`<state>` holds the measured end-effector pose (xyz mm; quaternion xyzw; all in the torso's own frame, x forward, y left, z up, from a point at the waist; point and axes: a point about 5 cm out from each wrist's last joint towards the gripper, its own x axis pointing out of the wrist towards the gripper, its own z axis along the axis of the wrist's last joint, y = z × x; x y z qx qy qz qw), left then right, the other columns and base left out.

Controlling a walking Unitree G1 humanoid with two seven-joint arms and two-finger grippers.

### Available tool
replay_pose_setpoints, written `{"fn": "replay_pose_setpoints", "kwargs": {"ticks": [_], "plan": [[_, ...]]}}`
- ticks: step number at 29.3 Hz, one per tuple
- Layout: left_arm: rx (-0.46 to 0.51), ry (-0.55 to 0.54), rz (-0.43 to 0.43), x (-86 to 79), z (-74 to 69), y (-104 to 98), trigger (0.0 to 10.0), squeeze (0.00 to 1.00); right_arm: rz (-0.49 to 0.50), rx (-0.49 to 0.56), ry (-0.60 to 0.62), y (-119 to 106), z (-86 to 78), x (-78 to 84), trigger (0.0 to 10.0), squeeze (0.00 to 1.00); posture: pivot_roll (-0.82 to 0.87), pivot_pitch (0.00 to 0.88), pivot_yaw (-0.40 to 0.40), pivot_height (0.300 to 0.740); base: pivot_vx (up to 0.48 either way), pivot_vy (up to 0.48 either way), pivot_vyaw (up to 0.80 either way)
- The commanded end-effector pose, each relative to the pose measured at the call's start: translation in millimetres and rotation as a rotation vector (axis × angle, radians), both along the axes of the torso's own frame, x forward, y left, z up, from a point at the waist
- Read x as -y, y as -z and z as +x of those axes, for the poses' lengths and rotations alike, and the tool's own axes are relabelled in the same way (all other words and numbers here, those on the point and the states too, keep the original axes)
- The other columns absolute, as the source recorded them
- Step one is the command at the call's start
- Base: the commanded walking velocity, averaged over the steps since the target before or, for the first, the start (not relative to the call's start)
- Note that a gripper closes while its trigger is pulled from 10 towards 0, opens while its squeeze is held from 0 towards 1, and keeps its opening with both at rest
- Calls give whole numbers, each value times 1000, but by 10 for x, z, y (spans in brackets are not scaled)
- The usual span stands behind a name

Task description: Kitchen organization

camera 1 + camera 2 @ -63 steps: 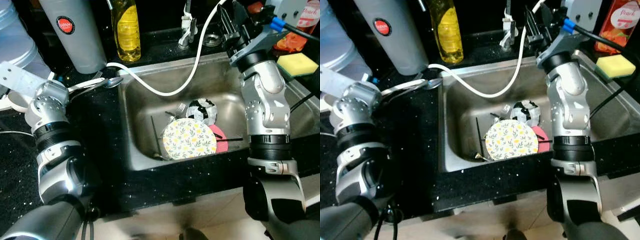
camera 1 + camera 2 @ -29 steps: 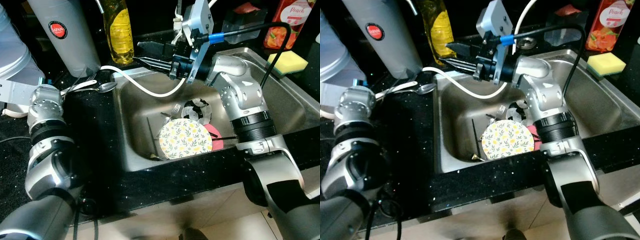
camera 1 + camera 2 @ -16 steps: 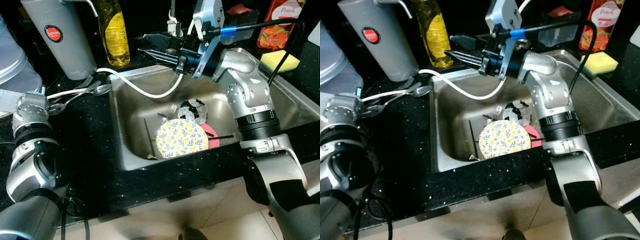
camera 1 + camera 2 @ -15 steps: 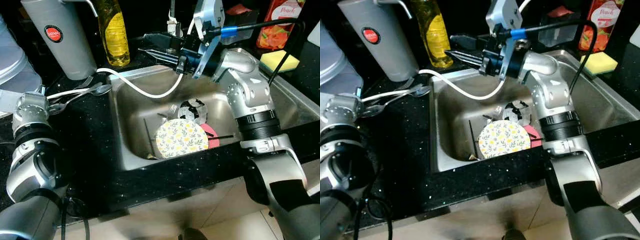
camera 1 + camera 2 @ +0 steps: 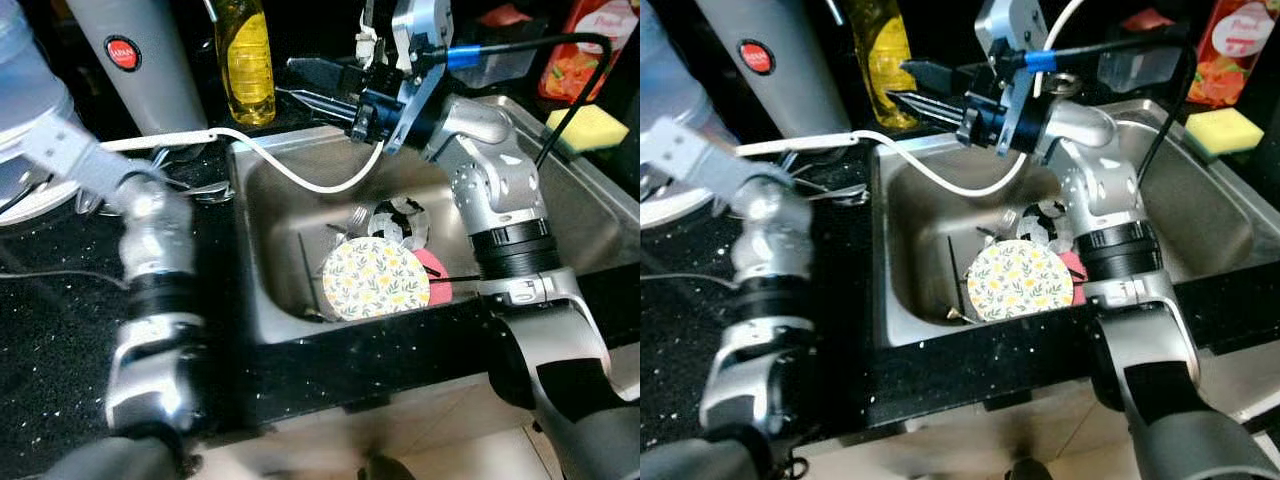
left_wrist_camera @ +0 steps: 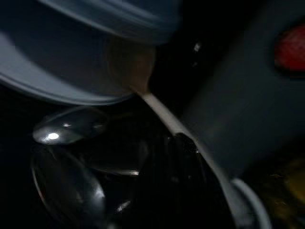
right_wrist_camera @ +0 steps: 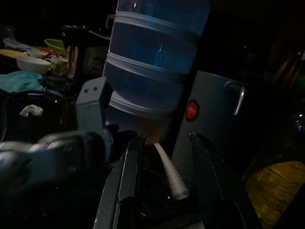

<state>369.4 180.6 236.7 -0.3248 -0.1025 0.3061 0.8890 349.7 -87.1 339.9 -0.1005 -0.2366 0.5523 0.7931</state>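
Observation:
My right gripper (image 5: 298,82) hangs open and empty over the sink's back left corner. It points left toward the yellow soap bottle (image 5: 248,60). In the right wrist view its fingers (image 7: 125,183) frame a white handle (image 7: 169,174), the grey thermos (image 7: 209,124) and a blue water jug (image 7: 152,67). In the steel sink (image 5: 560,215) lie a floral plate (image 5: 376,279), a pink plate (image 5: 441,277), a black-and-white bowl (image 5: 403,220) and a fork (image 5: 356,214). My left arm (image 5: 150,235), blurred, reaches left beside the spoons (image 5: 205,187). The left wrist view shows a spoon (image 6: 66,131) close up.
The white hose (image 5: 300,178) runs from the counter across the sink up to the tap (image 5: 372,40). A yellow sponge (image 5: 592,126) and a red packet (image 5: 592,55) sit at the back right. The black counter (image 5: 60,330) stretches to the left.
The right arm swung from the back right to point left over the sink's back edge, then held there. The left arm has shifted toward the sink and is blurred. The camera moved a little.

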Motion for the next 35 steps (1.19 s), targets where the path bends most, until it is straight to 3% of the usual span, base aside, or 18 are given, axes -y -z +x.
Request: {"fn": "replay_pose_setpoints", "kwargs": {"ticks": [1,9,12,14,23,24,26,27,29,35], "plan": [[-51,-29,-13,63,-65,193,10000,0,14,25,-26,-84,-24,-38,10000,0,-123,45,80,740,0,0,0],[-72,13,-52,125,-67,228,10000,0,18,27,-23,-96,-22,-24,10000,0,-120,44,85,740,0,0,0],[-76,54,7,122,-86,218,10000,0,26,29,-19,-101,-22,-16,10000,0,-119,44,88,740,0,0,0],[-128,144,128,111,-40,221,10000,0,29,30,-16,-104,-22,-14,10000,0,-118,45,86,740,0,0,0],[-199,311,82,-231,203,202,10000,0,51,34,-14,-123,-39,-5,10000,0,-111,53,85,740,0,0,0],[-198,338,62,-306,245,175,10000,647,58,33,-11,-125,-40,0,10000,0,-115,57,87,740,0,0,0],[-197,353,48,-354,267,156,10000,647,61,32,-10,-127,-41,4,10000,0,-115,57,87,740,0,0,0],[-192,374,2,-392,297,141,10000,1000,64,30,-7,-126,-40,11,10000,0,-119,61,89,740,0,0,0],[-174,435,-99,-405,389,68,10000,1000,64,28,4,-126,-48,41,10000,0,-141,70,96,740,0,0,0],[-174,469,-157,-343,446,28,10000,1000,62,27,13,-130,-60,73,10000,0,-156,78,101,740,0,0,0]]}}
